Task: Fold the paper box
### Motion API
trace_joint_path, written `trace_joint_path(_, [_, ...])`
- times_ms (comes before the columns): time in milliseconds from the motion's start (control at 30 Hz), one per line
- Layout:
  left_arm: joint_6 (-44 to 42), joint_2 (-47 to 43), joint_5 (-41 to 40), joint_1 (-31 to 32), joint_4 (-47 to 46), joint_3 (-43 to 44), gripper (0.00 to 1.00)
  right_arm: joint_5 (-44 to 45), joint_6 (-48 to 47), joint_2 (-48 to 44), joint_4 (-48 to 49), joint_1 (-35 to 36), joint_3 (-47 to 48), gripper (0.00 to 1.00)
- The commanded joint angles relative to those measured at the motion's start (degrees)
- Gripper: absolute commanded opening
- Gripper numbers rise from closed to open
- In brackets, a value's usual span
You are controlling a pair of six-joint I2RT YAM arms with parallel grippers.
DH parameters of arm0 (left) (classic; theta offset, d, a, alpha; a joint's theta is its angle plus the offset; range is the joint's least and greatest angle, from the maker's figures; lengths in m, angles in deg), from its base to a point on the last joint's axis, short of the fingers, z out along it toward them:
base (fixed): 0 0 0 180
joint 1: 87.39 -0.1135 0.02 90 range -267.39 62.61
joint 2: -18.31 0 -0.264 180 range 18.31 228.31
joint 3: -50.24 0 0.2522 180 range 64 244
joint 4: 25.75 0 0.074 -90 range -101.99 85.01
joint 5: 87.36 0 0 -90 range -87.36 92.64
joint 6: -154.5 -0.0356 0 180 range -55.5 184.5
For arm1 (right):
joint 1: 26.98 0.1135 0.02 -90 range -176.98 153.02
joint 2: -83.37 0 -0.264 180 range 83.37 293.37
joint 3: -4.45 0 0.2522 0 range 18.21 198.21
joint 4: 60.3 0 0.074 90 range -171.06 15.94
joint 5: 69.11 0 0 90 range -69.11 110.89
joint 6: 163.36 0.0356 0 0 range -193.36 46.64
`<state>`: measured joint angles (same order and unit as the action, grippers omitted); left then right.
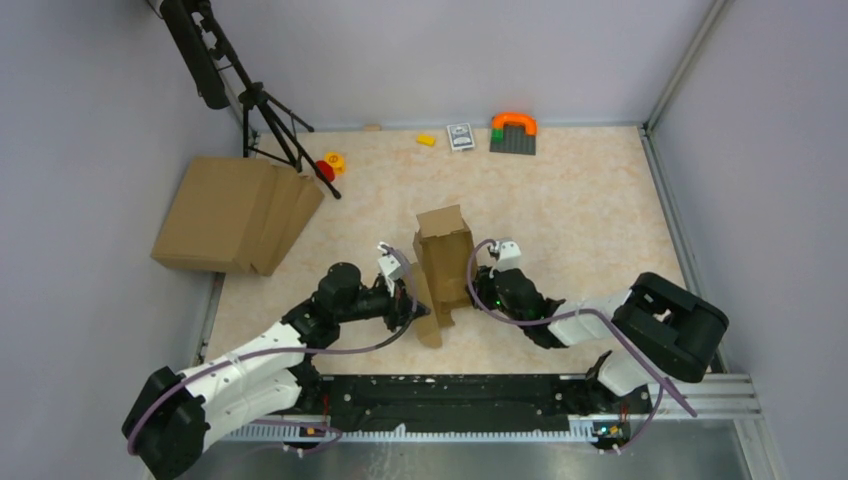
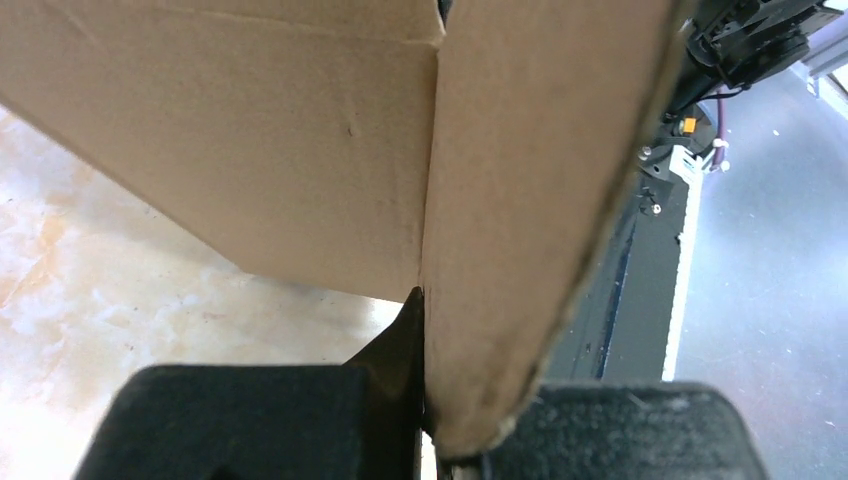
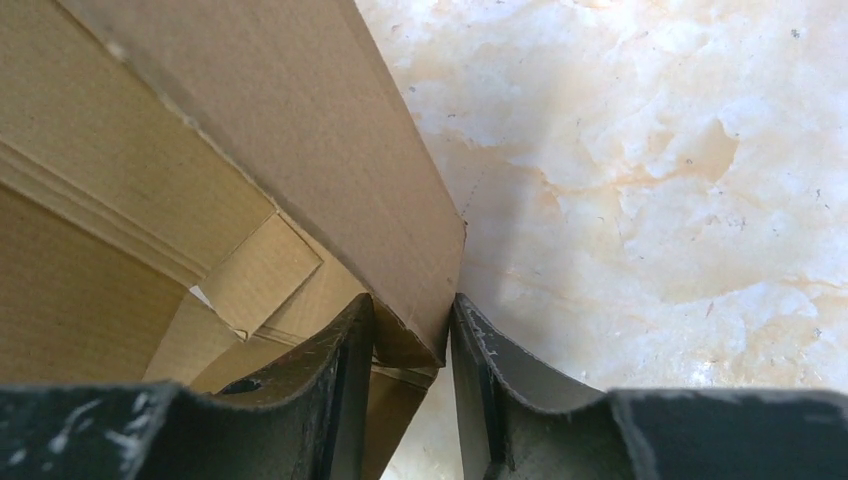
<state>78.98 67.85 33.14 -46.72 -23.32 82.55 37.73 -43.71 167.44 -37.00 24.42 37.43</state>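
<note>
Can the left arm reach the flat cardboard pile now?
Probably not yet: the left claw is shut on the paper box flap. Released, bare table lies between it and the cardboard pile.

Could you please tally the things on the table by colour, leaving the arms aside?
Brown: 2, the paper box and the cardboard pile.
Yellow: 2, a block and a round piece.
Red: 1, a small piece.
Orange: 1, an arch.
Grey: 1, the plate under it.
Black: 1, a tripod.
Dark-and-white: 1, a card pack.
Green: 1, a block by the arch.
Total: at least 10.
</note>
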Motion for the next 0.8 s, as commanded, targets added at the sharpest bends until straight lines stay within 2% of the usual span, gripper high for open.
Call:
trace_joint_path(0, [0.8, 1.7, 3.9, 0.6, -2.6, -0.5, 0.0, 2.1, -0.3, 0.6, 2.8, 1.7, 0.8, 0.31])
trace_joint_path(167, [-1.6, 0.9, -2.5, 0.6, 2.5, 1.3, 0.0, 4.3, 0.8, 1.0, 4.2, 2.0, 0.2, 0.25])
trace_joint_path(367, [-3.3, 1.9, -13.0, 0.5, 6.2, 4.8, 0.0, 10.5, 2.1, 3.7, 12.1, 2.0, -0.7, 0.19])
trace_joint_path(633, [-5.1, 8.5, -26.2, 0.5, 3.2, 8.6, 0.01, 17.6, 3.1, 12.0, 20.7, 0.8, 2.0, 0.16])
trace_joint_path(767, [-5.7, 12.7, -29.7, 0.5, -5.7, 6.9, 0.01, 17.2, 2.8, 19.1, 31.0, -0.6, 2.3, 0.16])
